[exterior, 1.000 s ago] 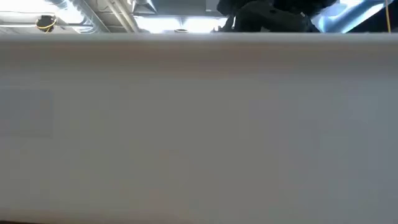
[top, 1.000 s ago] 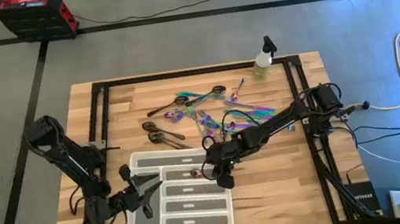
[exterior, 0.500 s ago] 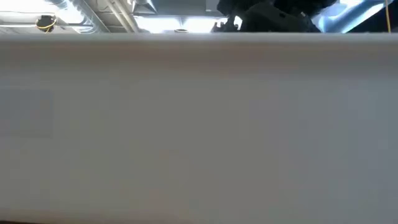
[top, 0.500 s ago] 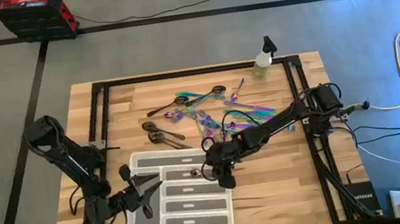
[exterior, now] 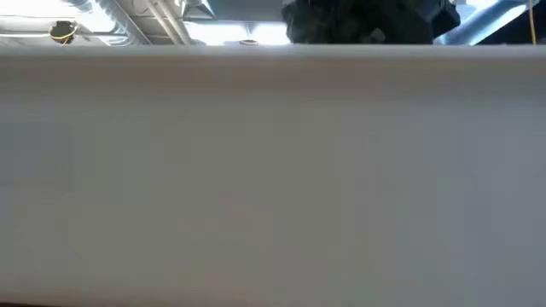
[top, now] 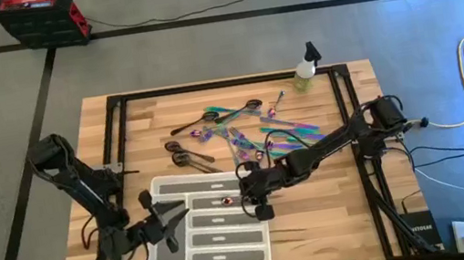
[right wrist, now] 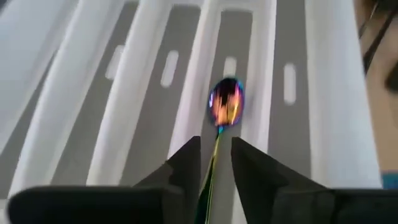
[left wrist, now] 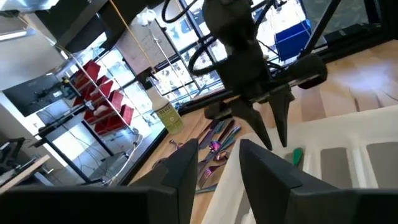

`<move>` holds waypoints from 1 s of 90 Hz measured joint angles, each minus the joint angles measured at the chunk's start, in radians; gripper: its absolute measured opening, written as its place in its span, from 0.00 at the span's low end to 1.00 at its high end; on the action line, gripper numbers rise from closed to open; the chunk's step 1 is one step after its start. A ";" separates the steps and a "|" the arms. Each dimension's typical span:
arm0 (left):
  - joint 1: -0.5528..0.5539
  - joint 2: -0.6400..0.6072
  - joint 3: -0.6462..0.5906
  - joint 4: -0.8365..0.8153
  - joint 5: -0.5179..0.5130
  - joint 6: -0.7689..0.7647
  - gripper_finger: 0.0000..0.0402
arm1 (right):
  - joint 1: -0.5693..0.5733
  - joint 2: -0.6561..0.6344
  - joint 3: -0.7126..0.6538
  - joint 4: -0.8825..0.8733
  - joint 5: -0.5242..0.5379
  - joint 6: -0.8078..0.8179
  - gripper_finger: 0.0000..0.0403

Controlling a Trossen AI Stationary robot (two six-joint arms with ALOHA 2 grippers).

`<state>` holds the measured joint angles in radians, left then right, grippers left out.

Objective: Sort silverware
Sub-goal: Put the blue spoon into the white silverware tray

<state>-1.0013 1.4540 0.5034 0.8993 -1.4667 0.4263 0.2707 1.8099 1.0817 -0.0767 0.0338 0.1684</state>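
We look down on a wooden tabletop (top: 336, 211) with two dark arms over it. The right gripper (top: 259, 201) reaches out over the right end of a white tray (top: 223, 256) that sits at the near side of the tabletop. Its jaws are parted around a shiny rainbow spoon (right wrist: 225, 101). In the right wrist view we see the thin handle running back between the two dark fingers (right wrist: 181, 167), and the round bowl of the spoon sticks out past them. The bowl is over one of the long slots of the tray, about the middle slot of those we can see. We cannot tell if the spoon touches the tray.

The rest of the silverware (top: 246, 132) lies in a loose pile on the tabletop, farther back than the tray. Some pieces are purple and green, and some are dark. A small spray bottle (top: 304, 66) stands near the far edge of the tabletop, well apart from the tray.

The left gripper (top: 161, 225) waits over the left end of the tray. In the left wrist view its jaws are released, with a gap between the two fingers (left wrist: 181, 176).

The low view shows mostly a plain white wall of the tray, with a dark arm above it.
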 joint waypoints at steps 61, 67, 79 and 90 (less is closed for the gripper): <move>0.003 0.000 0.000 -0.001 0.000 -0.008 0.26 | -0.150 -0.114 0.092 -0.264 0.281 -0.095 0.05; 0.003 0.000 0.000 -0.003 0.000 -0.013 0.26 | -0.178 -0.135 0.086 -0.337 0.281 -0.095 0.05; 0.003 0.000 0.000 -0.029 0.000 -0.039 0.26 | -0.241 -0.142 0.068 -0.506 0.374 -0.058 0.05; 0.003 0.000 0.000 -0.076 0.001 -0.089 0.26 | -0.318 -0.141 0.034 -0.554 0.455 -0.043 0.05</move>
<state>-0.9985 1.4540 0.5037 0.8237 -1.4661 0.3376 -0.0471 1.6688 1.1159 -0.6307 0.4884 0.1256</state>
